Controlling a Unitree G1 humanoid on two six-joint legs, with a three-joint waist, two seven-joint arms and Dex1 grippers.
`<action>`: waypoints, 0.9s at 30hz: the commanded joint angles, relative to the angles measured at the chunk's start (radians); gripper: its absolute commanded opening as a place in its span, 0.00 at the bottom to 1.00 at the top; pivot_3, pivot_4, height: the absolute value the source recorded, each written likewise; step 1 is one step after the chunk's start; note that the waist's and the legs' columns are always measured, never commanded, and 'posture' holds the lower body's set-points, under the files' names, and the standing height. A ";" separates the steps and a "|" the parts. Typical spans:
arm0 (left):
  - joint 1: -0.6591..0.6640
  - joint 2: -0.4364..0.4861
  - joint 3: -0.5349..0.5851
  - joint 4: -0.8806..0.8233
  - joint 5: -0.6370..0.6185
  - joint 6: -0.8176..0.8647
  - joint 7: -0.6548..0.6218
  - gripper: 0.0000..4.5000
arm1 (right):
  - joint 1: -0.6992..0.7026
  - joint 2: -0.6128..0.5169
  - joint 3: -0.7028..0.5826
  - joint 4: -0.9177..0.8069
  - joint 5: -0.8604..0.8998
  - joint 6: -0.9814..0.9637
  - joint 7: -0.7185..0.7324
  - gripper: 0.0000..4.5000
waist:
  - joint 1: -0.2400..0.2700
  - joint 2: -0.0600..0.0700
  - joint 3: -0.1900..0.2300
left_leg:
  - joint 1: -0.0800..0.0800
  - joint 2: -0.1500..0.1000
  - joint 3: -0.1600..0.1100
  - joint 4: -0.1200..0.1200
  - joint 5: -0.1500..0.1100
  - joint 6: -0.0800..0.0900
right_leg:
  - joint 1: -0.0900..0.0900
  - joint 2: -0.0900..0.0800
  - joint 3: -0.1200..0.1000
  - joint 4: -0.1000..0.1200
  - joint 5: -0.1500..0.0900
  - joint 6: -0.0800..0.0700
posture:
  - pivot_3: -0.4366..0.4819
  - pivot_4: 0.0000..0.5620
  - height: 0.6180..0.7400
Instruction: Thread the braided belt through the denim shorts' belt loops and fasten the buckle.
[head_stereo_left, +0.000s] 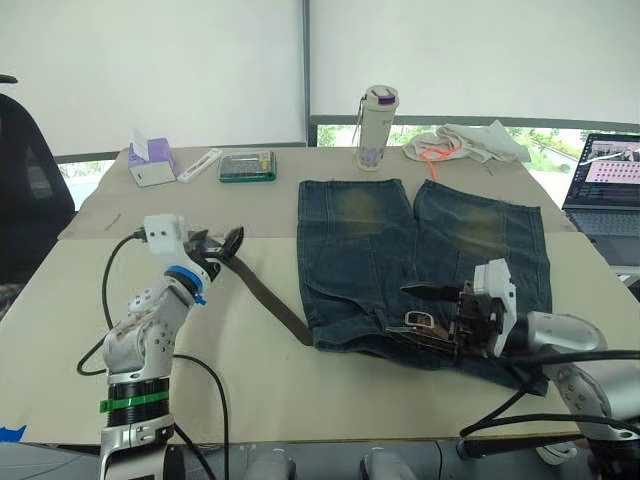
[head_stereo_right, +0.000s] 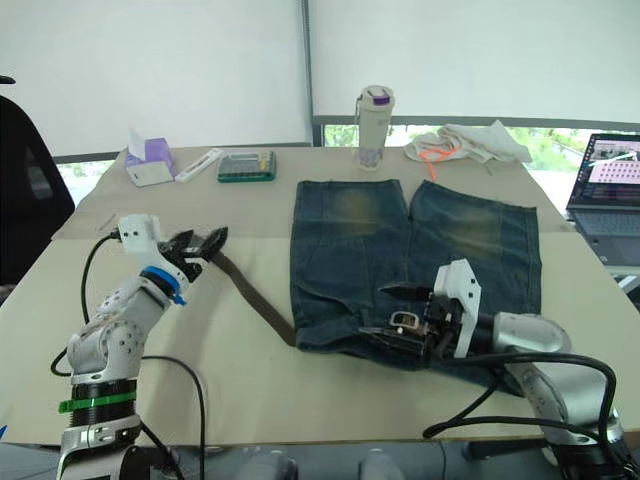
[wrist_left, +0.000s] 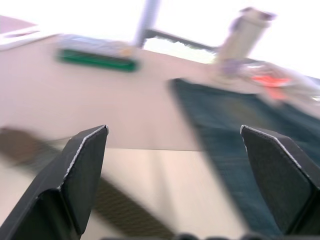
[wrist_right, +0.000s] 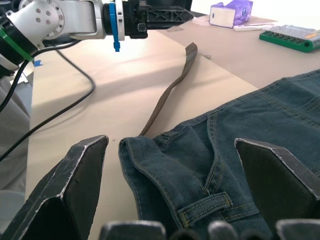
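On the counter (head_stereo_left: 250, 370), both tools are spread: right tool (wrist_right: 175, 150) over the denim shorts (head_stereo_left: 400, 250), left tool (head_stereo_left: 225, 245) above the braided belt (head_stereo_left: 270, 295).

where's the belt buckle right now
In the left eye view, the buckle lies on the denim shorts at their waistband, on the robot's right, just beside the right end effector; the braided belt trails off left across the table.

Both arms extended forward over the work surface, grippers spread.

The left gripper (head_stereo_left: 228, 243) is raised at the left on a bent forearm, its two black fingers (wrist_left: 75, 170) wide apart. The right gripper (head_stereo_left: 462, 318) reaches in low from the right, wrist level, fingers (wrist_right: 75, 175) likewise parted.
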 joint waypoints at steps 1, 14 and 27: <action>-0.069 0.006 -0.015 0.020 0.067 0.087 0.123 1.00 | -0.036 0.002 -0.006 -0.026 0.023 0.012 0.002 1.00 | 0.003 0.000 0.000 | 0.000 0.000 0.000 0.000 0.000 0.000 | 0.000 0.000 0.000 0.000 0.000 0.000 | 0.48 0.27 1.00; -0.352 -0.149 -0.054 0.409 0.303 0.141 0.477 1.00 | -0.089 0.050 0.038 -0.015 0.003 0.013 -0.002 1.00 | 0.012 -0.002 0.000 | -0.006 -0.006 -0.003 -0.001 0.004 -0.007 | -0.006 -0.001 0.000 0.001 0.001 0.002 | 0.48 0.27 1.00; -0.422 -0.195 0.022 0.585 0.306 0.048 0.571 0.67 | -0.084 0.051 0.027 -0.011 -0.021 -0.002 0.004 1.00 | 0.010 -0.002 0.000 | -0.012 -0.006 -0.002 -0.001 0.006 -0.010 | -0.015 -0.001 0.000 0.005 0.003 0.002 | 0.48 0.27 1.00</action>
